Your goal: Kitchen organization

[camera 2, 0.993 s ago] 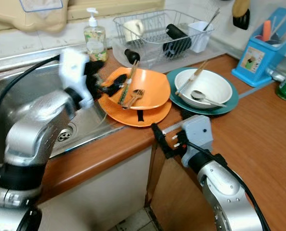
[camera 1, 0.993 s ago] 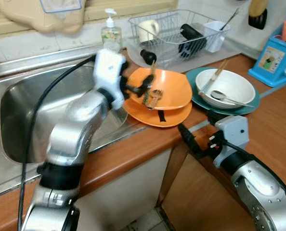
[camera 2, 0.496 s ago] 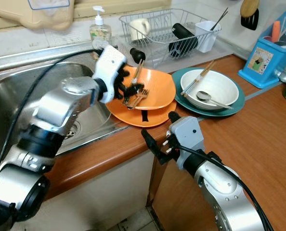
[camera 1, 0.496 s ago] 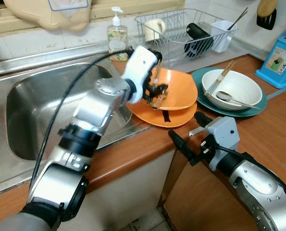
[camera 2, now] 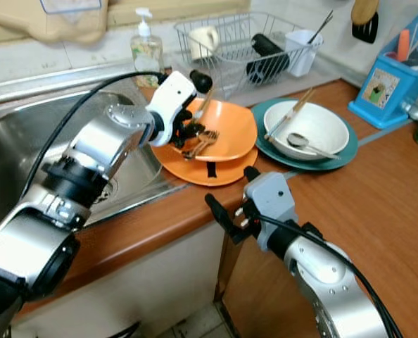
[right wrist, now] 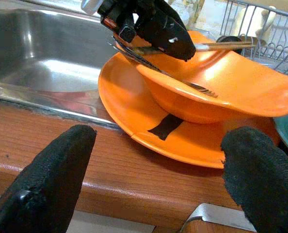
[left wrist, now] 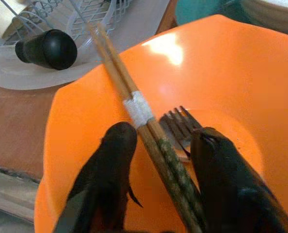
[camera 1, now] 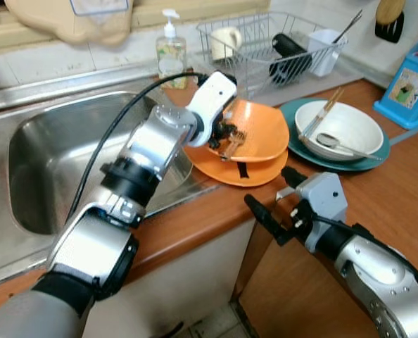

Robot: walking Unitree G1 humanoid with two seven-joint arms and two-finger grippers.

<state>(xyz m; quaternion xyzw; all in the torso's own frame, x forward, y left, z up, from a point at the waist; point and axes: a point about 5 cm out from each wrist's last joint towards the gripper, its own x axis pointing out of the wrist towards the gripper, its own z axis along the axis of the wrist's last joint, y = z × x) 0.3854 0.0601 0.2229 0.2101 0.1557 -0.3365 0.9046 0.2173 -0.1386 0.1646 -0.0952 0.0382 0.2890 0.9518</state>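
An orange bowl [camera 1: 262, 130] sits on an orange plate [camera 1: 241, 174] at the counter's edge beside the sink. A pair of taped wooden chopsticks [left wrist: 134, 104] and a fork [left wrist: 180, 121] lie in the bowl. My left gripper [left wrist: 163, 133] is down in the bowl, open, with one black finger on each side of the chopsticks and small gaps between. My right gripper [camera 1: 265, 185] hovers open at the counter's front edge, just short of the plate, fingers wide apart [right wrist: 158, 136].
A white bowl [camera 1: 346, 120] holding chopsticks and a spoon rests on a teal plate [camera 1: 291, 113] to the right. Behind stand a wire dish rack [camera 1: 265, 42], a soap bottle [camera 1: 170, 51] and a blue utensil holder [camera 1: 408, 88]. The steel sink [camera 1: 54, 155] lies to the left.
My left arm reached from the sink side over the orange bowl and lowered its fingers around the chopsticks. The right gripper stayed at the counter edge. The camera shifted slightly.
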